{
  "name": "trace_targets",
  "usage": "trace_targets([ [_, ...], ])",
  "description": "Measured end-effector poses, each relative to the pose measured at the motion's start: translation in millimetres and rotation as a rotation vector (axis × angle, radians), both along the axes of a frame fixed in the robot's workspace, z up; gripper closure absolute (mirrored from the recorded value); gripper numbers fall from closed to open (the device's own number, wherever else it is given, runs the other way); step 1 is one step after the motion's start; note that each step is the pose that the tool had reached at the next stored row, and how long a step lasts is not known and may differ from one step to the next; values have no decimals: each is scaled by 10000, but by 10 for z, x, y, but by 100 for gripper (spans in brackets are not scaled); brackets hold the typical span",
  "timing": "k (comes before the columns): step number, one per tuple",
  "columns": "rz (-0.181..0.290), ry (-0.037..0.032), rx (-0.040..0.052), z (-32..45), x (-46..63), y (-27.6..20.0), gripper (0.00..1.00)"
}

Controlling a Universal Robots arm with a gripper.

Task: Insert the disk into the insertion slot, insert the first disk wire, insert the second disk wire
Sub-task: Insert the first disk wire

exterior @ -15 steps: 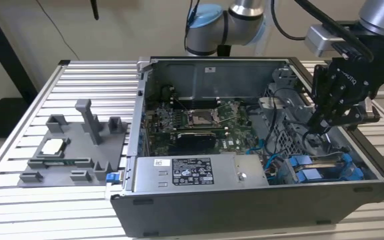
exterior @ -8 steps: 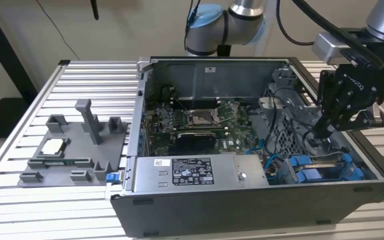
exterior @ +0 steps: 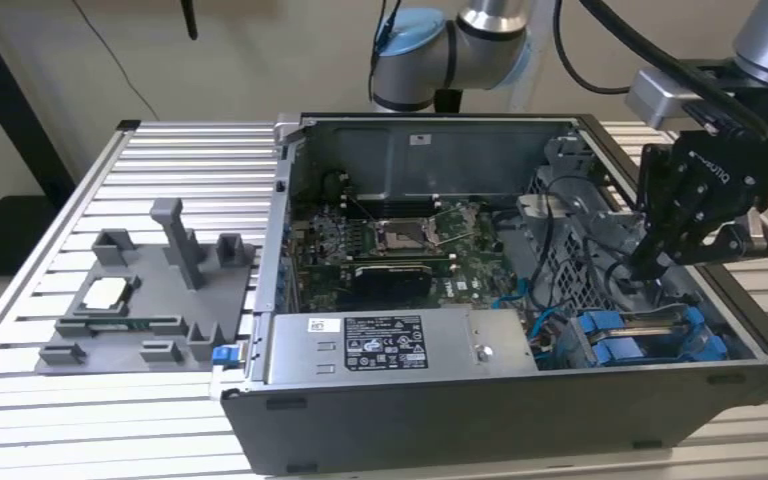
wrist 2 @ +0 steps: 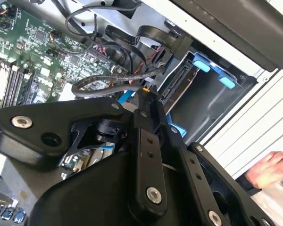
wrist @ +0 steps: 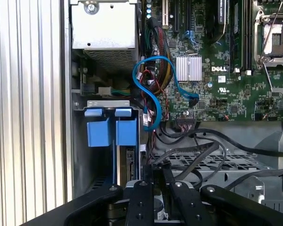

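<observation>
- Open dark-grey metal computer case holds a green motherboard.
- Its grey sheet-metal insertion slot holds the blue-framed silver disk.
- Black gripper, jaws drawn narrow, hangs among black cables near the slot.
- The second wrist view shows a person's hand outside the case.

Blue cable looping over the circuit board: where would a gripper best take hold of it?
Probably just behind the black plug at the end of the blue cable, coming in from the open side of the case. The loop is thin and floppy and would bend away; the plug is a stiff block with flat sides.
</observation>
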State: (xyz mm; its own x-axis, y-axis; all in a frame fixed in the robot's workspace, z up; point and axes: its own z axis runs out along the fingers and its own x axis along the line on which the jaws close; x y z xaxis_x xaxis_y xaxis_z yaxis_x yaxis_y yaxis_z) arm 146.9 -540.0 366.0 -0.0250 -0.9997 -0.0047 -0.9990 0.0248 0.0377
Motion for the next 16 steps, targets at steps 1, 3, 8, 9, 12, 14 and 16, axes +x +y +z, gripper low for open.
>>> trace_targets([
  [1,0,0,0,0,0,0,81],
  [3,0,0,-5,-1,0,0,81],
  [8,0,0,-36,-15,6,0,81],
  [9,1,0,-43,-19,8,0,81],
  [12,1,0,-71,-30,14,0,81],
  [14,1,0,-100,-39,22,0,81],
  [16,0,5,-129,-49,34,0,81],
])
